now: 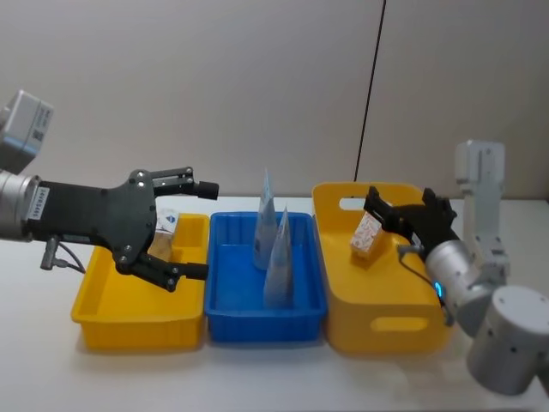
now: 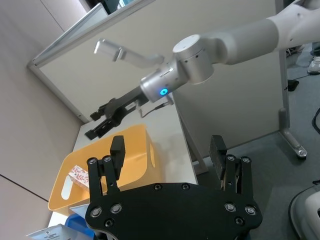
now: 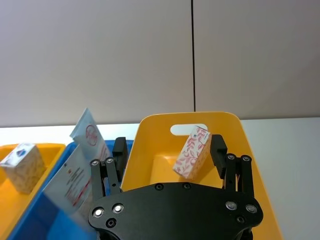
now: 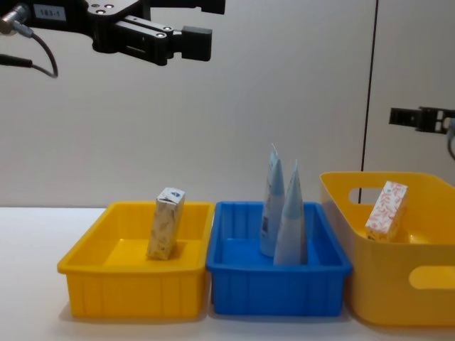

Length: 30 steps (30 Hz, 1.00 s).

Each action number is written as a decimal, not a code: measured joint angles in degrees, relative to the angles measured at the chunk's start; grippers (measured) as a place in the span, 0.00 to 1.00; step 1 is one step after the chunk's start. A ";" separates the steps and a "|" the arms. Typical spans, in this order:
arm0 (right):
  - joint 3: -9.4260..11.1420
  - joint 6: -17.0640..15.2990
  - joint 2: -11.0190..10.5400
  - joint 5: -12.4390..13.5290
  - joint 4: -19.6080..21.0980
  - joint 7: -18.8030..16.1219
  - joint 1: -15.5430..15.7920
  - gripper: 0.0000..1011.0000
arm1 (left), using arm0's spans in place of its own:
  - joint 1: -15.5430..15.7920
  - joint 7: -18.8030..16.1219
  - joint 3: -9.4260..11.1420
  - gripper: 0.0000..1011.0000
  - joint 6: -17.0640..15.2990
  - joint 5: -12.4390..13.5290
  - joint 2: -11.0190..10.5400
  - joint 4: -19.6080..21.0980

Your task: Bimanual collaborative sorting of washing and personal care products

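A white carton with a beige leaf print stands in the left yellow bin. Two pale blue-white tapered tubes stand upright in the blue bin in the middle. A carton with a red print leans inside the tall yellow basket on the right. My left gripper hovers open and empty, high over the left bin. My right gripper hangs open above the basket, apart from the red-print carton.
The three containers sit side by side on a white table, close to a plain wall. The basket has handle slots in its walls. Bare table lies in front of the bins and to the left.
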State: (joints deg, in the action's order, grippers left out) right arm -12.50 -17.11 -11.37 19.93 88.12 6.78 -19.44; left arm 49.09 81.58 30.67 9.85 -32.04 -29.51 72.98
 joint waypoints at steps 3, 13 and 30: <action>0.51 -0.51 -0.75 0.17 3.50 -0.20 2.81 0.99 | 0.00 0.00 0.00 0.99 0.00 0.00 0.00 0.00; 0.82 -1.43 -1.81 0.08 10.52 -0.47 8.85 0.99 | 0.00 0.00 0.00 0.99 0.00 0.00 0.00 0.00; -2.47 -0.68 -0.51 -4.07 13.37 1.41 13.43 0.99 | 0.00 0.00 0.00 0.99 0.00 0.00 0.00 0.00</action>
State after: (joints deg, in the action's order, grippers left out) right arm -14.98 -17.79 -11.88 15.86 101.49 8.20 -6.01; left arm 49.09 81.58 30.67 9.85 -32.04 -29.52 72.98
